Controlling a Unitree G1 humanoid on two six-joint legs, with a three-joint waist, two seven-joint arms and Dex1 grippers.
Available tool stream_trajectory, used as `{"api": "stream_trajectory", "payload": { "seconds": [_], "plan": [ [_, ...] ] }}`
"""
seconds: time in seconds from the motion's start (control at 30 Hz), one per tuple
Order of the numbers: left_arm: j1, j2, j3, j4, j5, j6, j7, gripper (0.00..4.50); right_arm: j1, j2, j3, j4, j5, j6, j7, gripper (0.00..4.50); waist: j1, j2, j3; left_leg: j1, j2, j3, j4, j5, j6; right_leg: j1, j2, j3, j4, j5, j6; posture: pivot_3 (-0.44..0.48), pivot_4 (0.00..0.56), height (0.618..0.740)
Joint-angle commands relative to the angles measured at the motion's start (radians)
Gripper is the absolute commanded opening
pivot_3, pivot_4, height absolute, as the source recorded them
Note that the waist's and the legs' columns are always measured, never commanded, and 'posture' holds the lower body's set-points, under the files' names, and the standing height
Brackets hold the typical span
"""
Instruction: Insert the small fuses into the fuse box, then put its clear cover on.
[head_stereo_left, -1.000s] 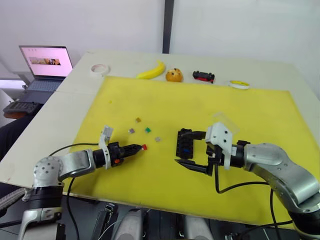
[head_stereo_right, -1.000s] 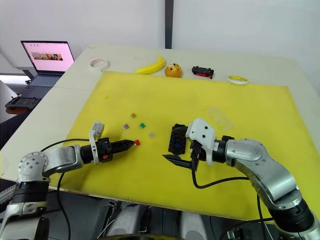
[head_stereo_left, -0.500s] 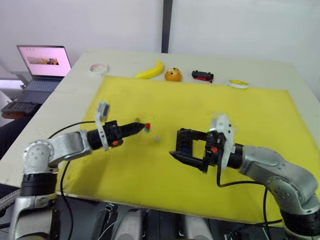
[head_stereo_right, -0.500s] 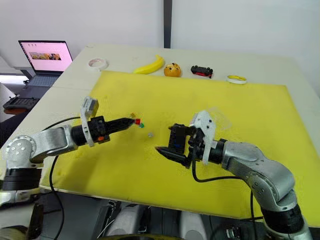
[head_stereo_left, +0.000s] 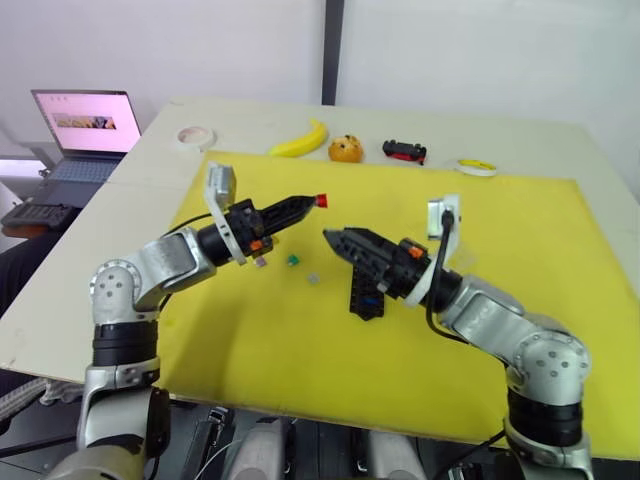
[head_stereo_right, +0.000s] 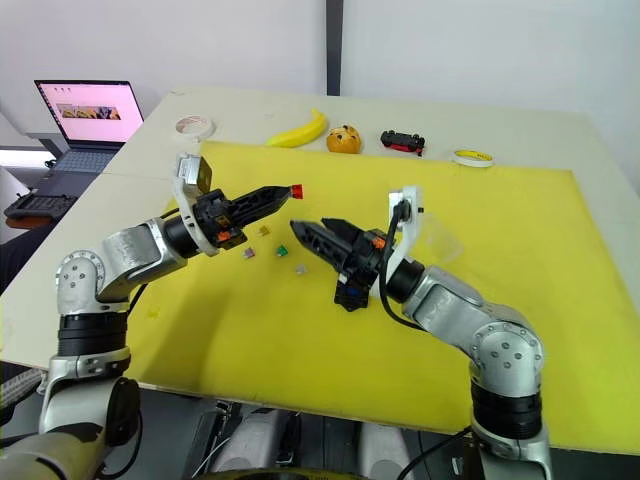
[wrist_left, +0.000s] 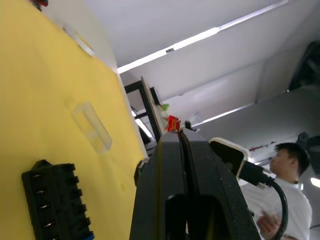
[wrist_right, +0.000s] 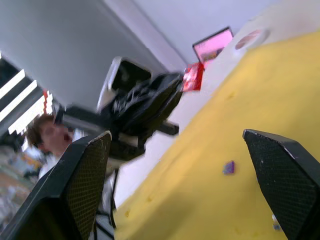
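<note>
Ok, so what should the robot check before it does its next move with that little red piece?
1. Red fuse held in the left tool: ok, pinched at the fingertips, lifted off the yellow mat.
2. Right tool ready: ok, open and empty, raised and pointing toward the left tool.
3. Fuse box reachable: ok, flat on the mat below the right tool, partly covered by it.
4. Free slots in the box: cannot tell which ones; one blue piece sits inside.
5. Other fuses: not ok yet, several lie loose on the mat.
6. Clear cover: ok, lying on the mat apart from the box.
</note>
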Motion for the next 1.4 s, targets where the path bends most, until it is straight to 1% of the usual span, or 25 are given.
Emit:
{"api": "stream_trajectory", "payload": {
  "seconds": [0.03, 0.17, 0.23, 0.37, 0.7, 0.77, 1.3, 1.4],
  "plan": [
    [-0.037, -0.034, 0.017, -0.009, -0.02, -0.03, 0.008, 0.06, -0.031, 0.048, 0.003, 0.012, 0.073, -0.068, -0.092, 4.5, 0.0, 0.0, 0.0, 0.0, 0.0, 0.0, 0.0, 0.0, 0.0, 0.0, 0.0, 0.0, 0.0, 0.0, 0.0, 0.0, 0.15, 0.74],
    [-0.023, -0.081, 0.021, -0.034, -0.02, -0.072, 0.034, 0.06, -0.039, 0.134, 0.018, 0.014, 0.118, -0.151, -0.18, 4.5, -0.002, 0.0, 0.0, 0.0, 0.0, 0.0, 0.0, 0.0, 0.0, 0.0, 0.002, 0.0, 0.0, 0.0, 0.0, 0.0, 0.15, 0.74],
    [-0.015, -0.099, 0.021, -0.048, -0.02, -0.09, 0.045, 0.06, -0.042, 0.152, 0.026, 0.015, 0.122, -0.171, -0.201, 4.5, -0.002, 0.0, 0.0, 0.0, 0.001, 0.0, 0.0, 0.0, 0.0, 0.0, 0.003, 0.0, 0.0, 0.0, 0.0, 0.0, 0.15, 0.74],
    [-0.003, -0.125, 0.022, -0.07, -0.02, -0.112, 0.062, 0.06, -0.051, 0.159, 0.037, 0.018, 0.109, -0.202, -0.219, 4.5, -0.004, 0.0, 0.0, 0.0, 0.001, 0.0, 0.0, 0.0, 0.0, 0.0, 0.003, 0.0, 0.001, 0.0, 0.0, 0.0, 0.15, 0.74],
    [0.006, -0.15, 0.007, -0.084, -0.02, -0.15, 0.082, 0.06, -0.071, 0.163, 0.059, 0.029, 0.086, -0.249, -0.224, 4.5, -0.006, 0.0, 0.0, 0.0, 0.002, -0.001, 0.0, -0.001, 0.002, 0.0, 0.005, 0.0, 0.001, 0.0, 0.0, 0.0, 0.15, 0.74],
    [0.006, -0.155, 0.003, -0.08, -0.02, -0.155, 0.088, 0.0, -0.076, 0.16, 0.07, 0.028, 0.078, -0.248, -0.219, 3.95, -0.006, 0.0, 0.0, 0.0, 0.002, -0.001, 0.0, -0.001, 0.002, 0.0, 0.005, 0.0, 0.001, 0.0, 0.0, 0.0, 0.15, 0.74],
    [0.008, -0.18, -0.006, -0.094, -0.02, -0.16, 0.104, 0.0, -0.084, 0.154, 0.082, 0.041, 0.06, -0.27, -0.226, 3.95, -0.006, 0.0, 0.0, 0.0, 0.002, -0.001, 0.0, -0.001, 0.002, 0.0, 0.005, 0.0, 0.001, 0.0, 0.0, 0.0, 0.15, 0.74],
    [0.007, -0.187, -0.004, -0.099, -0.02, -0.16, 0.111, 0.0, -0.084, 0.146, 0.085, 0.036, 0.046, -0.266, -0.224, 3.2, -0.006, 0.0, 0.0, 0.0, 0.002, -0.001, 0.0, -0.001, 0.002, 0.0, 0.005, 0.0, 0.001, 0.0, 0.0, 0.0, 0.15, 0.74]
  ]
}}
